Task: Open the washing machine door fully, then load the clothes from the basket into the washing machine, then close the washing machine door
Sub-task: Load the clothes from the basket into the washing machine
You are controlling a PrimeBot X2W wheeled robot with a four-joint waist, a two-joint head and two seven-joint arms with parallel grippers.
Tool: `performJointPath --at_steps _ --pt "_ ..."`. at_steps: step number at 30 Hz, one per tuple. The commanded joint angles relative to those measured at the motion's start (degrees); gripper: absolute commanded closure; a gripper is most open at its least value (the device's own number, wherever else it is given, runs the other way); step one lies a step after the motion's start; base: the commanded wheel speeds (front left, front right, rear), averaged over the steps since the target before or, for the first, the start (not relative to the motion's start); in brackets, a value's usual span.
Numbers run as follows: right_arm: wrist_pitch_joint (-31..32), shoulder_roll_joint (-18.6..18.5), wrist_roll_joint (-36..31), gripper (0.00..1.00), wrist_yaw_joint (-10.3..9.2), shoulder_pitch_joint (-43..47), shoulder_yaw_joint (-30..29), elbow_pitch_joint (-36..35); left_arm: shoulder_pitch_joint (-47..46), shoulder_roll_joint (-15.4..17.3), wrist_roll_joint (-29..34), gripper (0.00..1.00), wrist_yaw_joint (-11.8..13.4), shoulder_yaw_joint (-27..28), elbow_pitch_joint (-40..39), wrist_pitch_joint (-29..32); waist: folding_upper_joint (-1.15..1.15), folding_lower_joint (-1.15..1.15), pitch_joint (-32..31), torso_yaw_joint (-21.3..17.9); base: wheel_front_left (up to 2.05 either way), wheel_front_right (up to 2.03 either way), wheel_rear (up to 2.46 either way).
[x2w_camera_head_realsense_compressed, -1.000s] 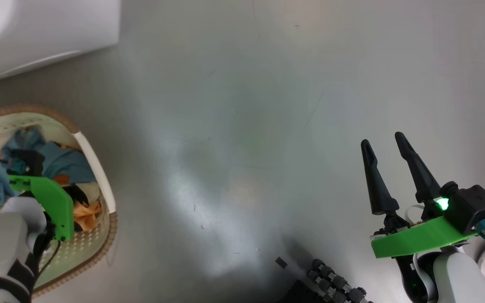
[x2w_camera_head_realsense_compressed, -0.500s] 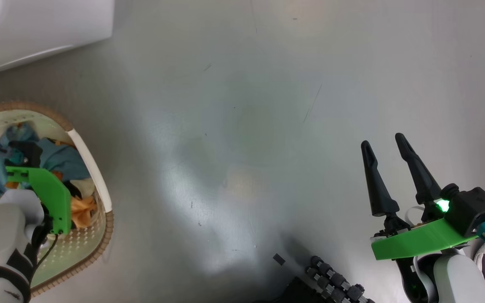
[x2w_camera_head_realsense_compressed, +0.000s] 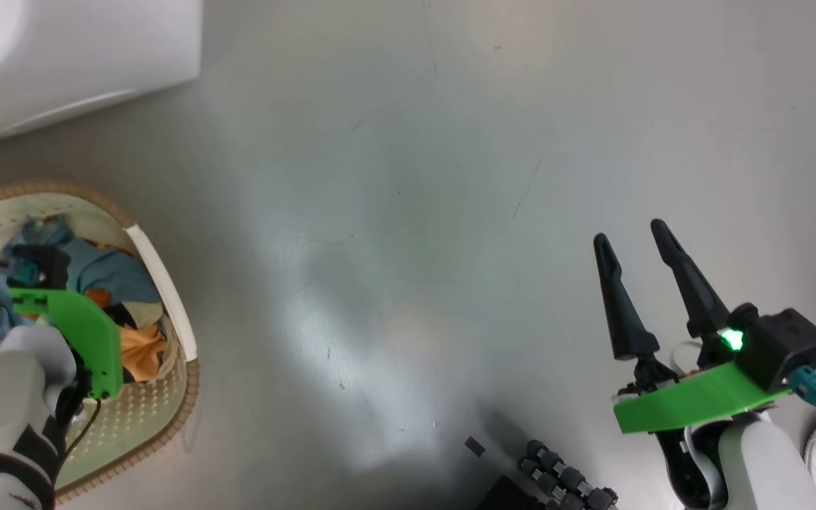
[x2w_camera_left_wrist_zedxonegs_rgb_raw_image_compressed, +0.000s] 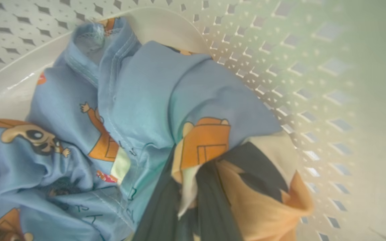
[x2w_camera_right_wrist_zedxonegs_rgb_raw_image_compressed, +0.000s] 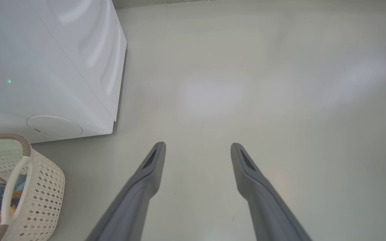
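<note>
Though crumpled — clothes within left pincer.

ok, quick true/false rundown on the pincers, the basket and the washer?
1. The right pincer is open above the floor. True.
2. The basket is empty. False: the clothes lie bunched inside it.
3. The left pincer is down in the basket, shut on the clothes. True.
4. The right pincer touches the washing machine. False: it is apart from it, with floor between them.
</note>
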Motion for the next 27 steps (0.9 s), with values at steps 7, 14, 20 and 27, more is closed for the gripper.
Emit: performJointPath --at_steps 7,14,20,27 --pt "0.2 -0.6 -1.2 0.0 0.09 -1.4 1.0 0.1 4.5 0.0 -2.4 1.0 -0.1 0.0 -1.3 -2.6 0.0 0.0 -4.4 2.5 0.0 0.0 0.0" --pt "1.6 -0.6 -2.7 0.0 0.09 -2.3 0.7 0.5 7.2 -2.1 -5.2 1.0 -0.1 -0.5 -2.7 -5.5 0.0 0.0 -9.5 7.1 0.0 0.0 0.0" --pt "3.2 -0.6 -4.3 0.0 0.09 -2.5 0.2 0.6 9.4 -3.6 -6.4 1.0 -0.1 -1.8 -4.0 -10.1 0.0 0.0 -14.5 11.9 0.0 0.0 0.0" --pt "5.1 -0.6 -5.6 0.0 0.09 -1.9 -0.4 0.5 12.9 -5.8 -9.6 1.0 -0.1 -2.1 -6.1 -15.0 0.0 0.0 -20.5 17.1 0.0 0.0 0.0"
